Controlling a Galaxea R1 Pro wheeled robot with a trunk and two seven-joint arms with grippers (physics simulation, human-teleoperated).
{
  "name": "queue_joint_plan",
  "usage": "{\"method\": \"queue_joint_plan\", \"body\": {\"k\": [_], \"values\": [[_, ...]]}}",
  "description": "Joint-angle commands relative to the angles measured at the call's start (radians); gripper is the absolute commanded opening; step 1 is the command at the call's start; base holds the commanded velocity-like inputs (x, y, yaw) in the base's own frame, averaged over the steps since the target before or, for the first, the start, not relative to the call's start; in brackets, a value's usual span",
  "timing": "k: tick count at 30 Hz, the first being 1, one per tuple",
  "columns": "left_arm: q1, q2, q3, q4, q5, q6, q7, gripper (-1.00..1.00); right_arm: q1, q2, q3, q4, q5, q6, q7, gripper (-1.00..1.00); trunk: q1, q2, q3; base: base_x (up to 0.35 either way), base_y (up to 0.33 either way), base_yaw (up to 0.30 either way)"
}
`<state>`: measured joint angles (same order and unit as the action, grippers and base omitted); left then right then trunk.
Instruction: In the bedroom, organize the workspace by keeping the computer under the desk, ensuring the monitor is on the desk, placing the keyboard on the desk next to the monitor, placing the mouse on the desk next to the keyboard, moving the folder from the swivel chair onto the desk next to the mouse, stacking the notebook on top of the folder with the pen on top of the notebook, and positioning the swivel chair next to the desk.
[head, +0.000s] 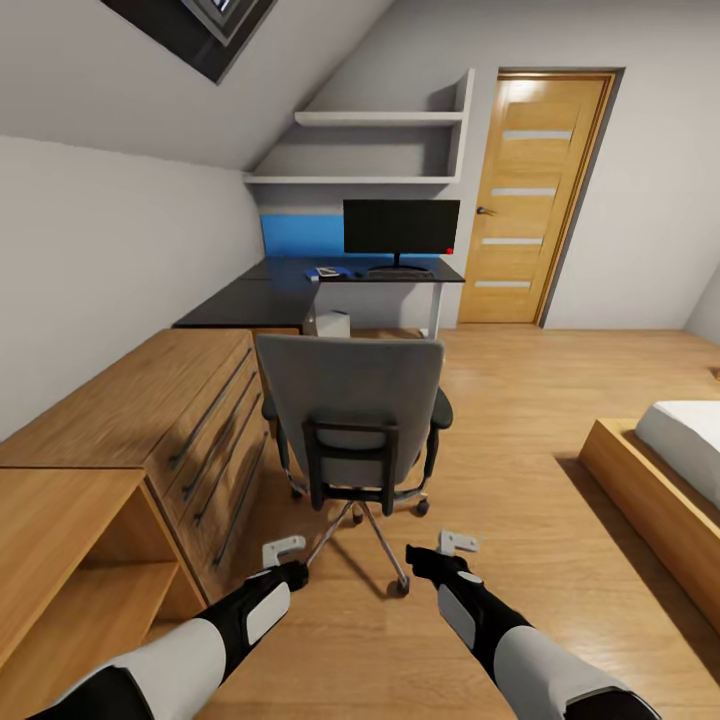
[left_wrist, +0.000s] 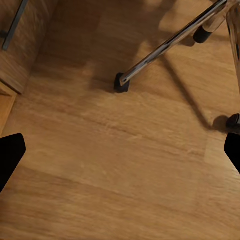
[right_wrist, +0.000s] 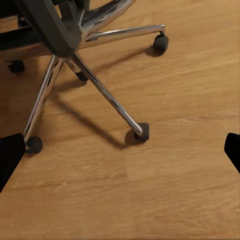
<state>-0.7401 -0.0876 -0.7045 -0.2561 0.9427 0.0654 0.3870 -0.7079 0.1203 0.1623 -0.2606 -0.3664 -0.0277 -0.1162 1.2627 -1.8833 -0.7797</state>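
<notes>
The grey swivel chair (head: 350, 400) stands in the middle of the room with its back toward me, hiding its seat. Beyond it is the black L-shaped desk (head: 255, 298), carrying the wide black monitor (head: 401, 228) with the keyboard (head: 400, 271) in front of it. A small flat blue item (head: 328, 271), perhaps the folder, lies left of the keyboard. The light grey computer (head: 330, 322) sits under the desk. My left gripper (head: 285, 553) and right gripper (head: 455, 545) hang low over the floor just behind the chair's chrome base (right_wrist: 75, 55). Both are open and empty.
A light wood cabinet (head: 150, 420) with bar handles runs along the left wall. A bed in a wooden frame (head: 660, 470) is at the right. A wooden door (head: 535, 200) stands beyond the desk, and wall shelves (head: 380, 150) hang above it. Chair casters (left_wrist: 121, 82) rest near my grippers.
</notes>
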Motion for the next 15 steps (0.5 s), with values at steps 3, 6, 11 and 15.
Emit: {"method": "queue_joint_plan", "body": {"k": [3,6,11,15], "values": [[-0.001,-0.001,-0.009,-0.001,0.003,0.003,0.008,1.0,-0.001,-0.001,0.021,-0.003,-0.033,-0.003,-0.003,1.0,0.011,-0.022,-0.01,0.0,0.0,0.0],[-0.001,-0.002,-0.009,0.0,0.003,0.002,0.008,1.0,-0.001,-0.002,0.037,-0.004,-0.029,0.0,-0.002,1.0,0.023,-0.043,-0.02,0.0,0.0,0.0],[-0.001,-0.003,-0.008,0.0,0.002,-0.005,0.009,1.0,-0.001,-0.002,0.084,-0.006,0.004,0.001,-0.001,1.0,0.042,-0.078,-0.035,0.0,0.0,0.0],[-0.001,-0.002,-0.007,0.0,0.002,-0.027,0.009,1.0,-0.001,-0.002,0.099,-0.011,0.013,0.002,-0.001,1.0,0.057,-0.106,-0.048,0.0,0.0,0.0]]}}
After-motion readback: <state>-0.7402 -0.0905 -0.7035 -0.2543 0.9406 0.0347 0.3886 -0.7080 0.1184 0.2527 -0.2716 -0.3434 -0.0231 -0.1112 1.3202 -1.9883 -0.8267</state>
